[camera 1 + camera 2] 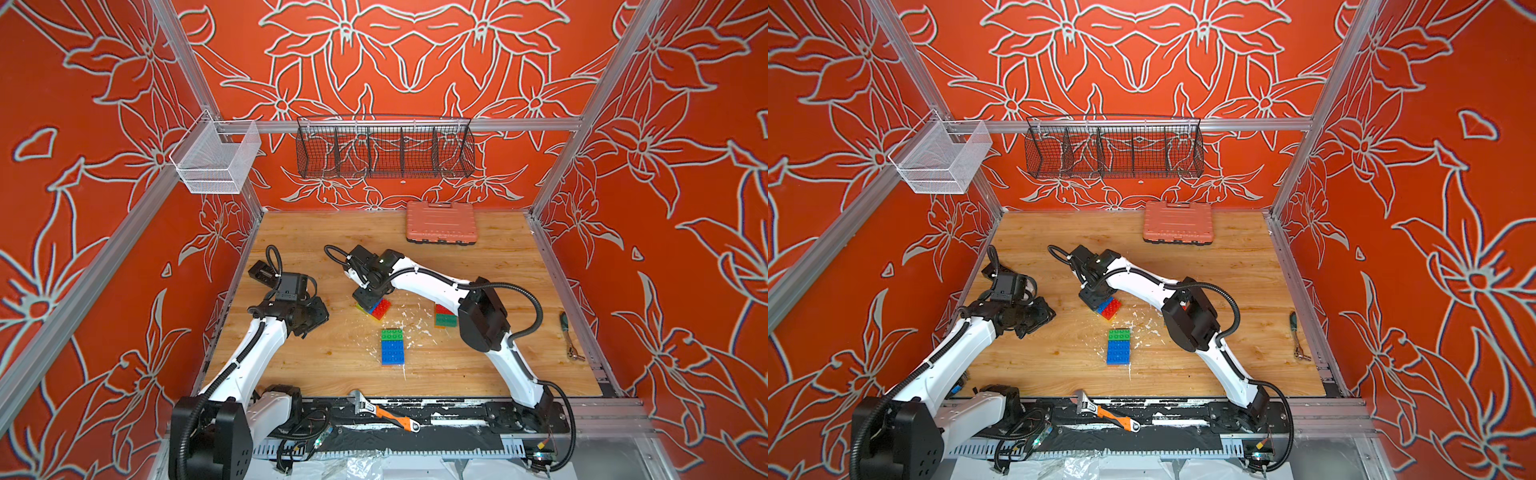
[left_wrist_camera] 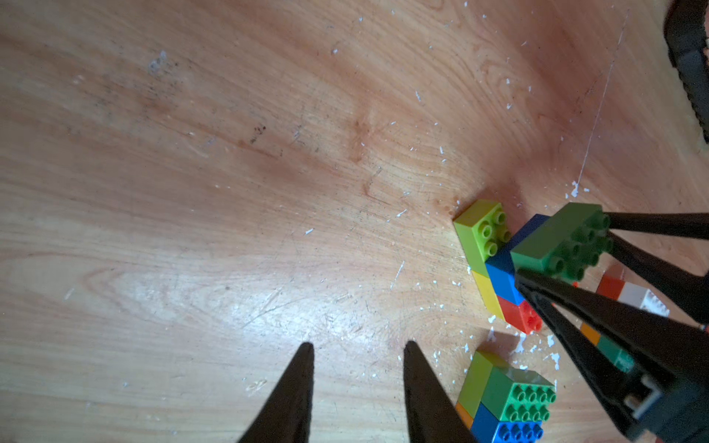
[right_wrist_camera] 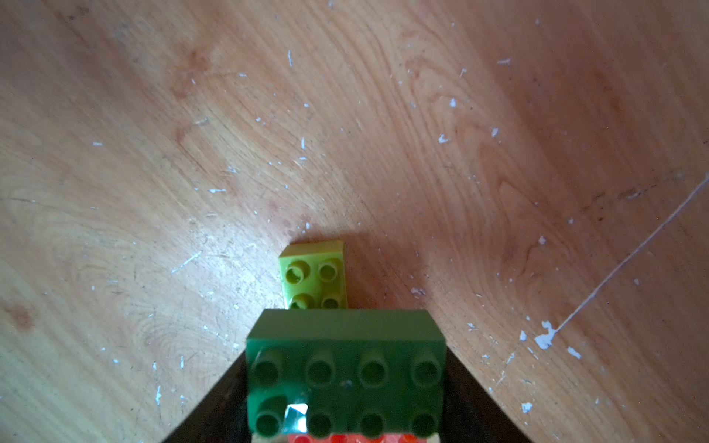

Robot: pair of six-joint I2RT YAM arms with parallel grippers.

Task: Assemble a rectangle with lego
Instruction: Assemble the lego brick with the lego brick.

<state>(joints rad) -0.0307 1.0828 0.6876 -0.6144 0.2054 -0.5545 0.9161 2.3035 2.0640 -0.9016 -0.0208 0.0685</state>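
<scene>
My right gripper [image 1: 369,300] is shut on a dark green lego brick [image 3: 345,368], its fingers [image 2: 614,318] clamping both short ends. It holds the brick over a cluster of lime [image 2: 483,230], yellow, blue and red bricks [image 1: 379,309] at mid-table; whether the brick is seated on them I cannot tell. Nearer the front lies a flat green-and-blue block [image 1: 392,347], seen in both top views [image 1: 1118,347]. A red, green and orange stack [image 1: 444,316] stands partly behind the right arm. To the left of the bricks my left gripper [image 2: 358,345] is open over bare wood.
A salmon ribbed case [image 1: 441,227] lies at the back of the table. An orange-handled wrench [image 1: 384,411] rests on the front rail and a small ratchet tool [image 1: 570,336] lies by the right edge. Wire baskets [image 1: 384,151] hang on the back wall. White flecks litter the wood.
</scene>
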